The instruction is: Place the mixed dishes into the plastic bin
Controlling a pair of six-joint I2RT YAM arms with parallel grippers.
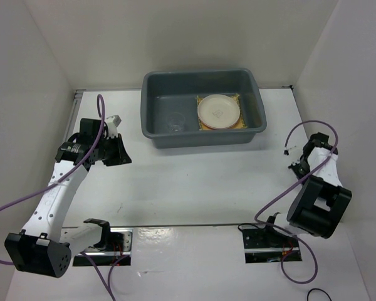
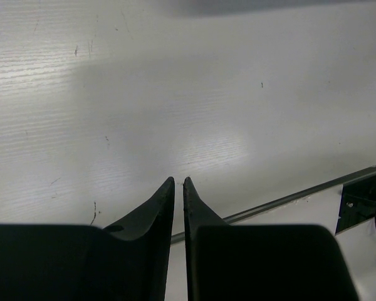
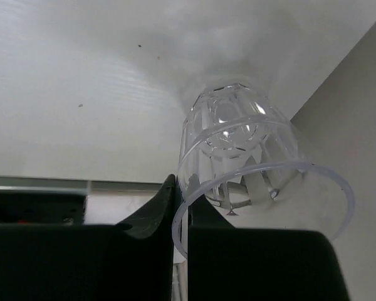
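The dark grey plastic bin (image 1: 151, 128) stands at the back centre of the table. Inside it a pale round plate (image 1: 218, 111) with a pinkish rim lies on a yellow woven mat (image 1: 240, 123). At the far right, close to the side wall, my right gripper (image 3: 182, 188) (image 1: 294, 164) is shut on the rim of a small clear faceted cup (image 3: 238, 138), which is upright with its mouth up. My left gripper (image 2: 179, 182) (image 1: 123, 155) hovers over bare table left of the bin, its jaws shut with nothing between them.
White walls enclose the table; the right wall (image 3: 357, 125) is right beside the cup. A dark metal strip (image 2: 301, 195) runs along the near table edge by the arm bases. Purple cables (image 1: 282, 194) loop around both arms.
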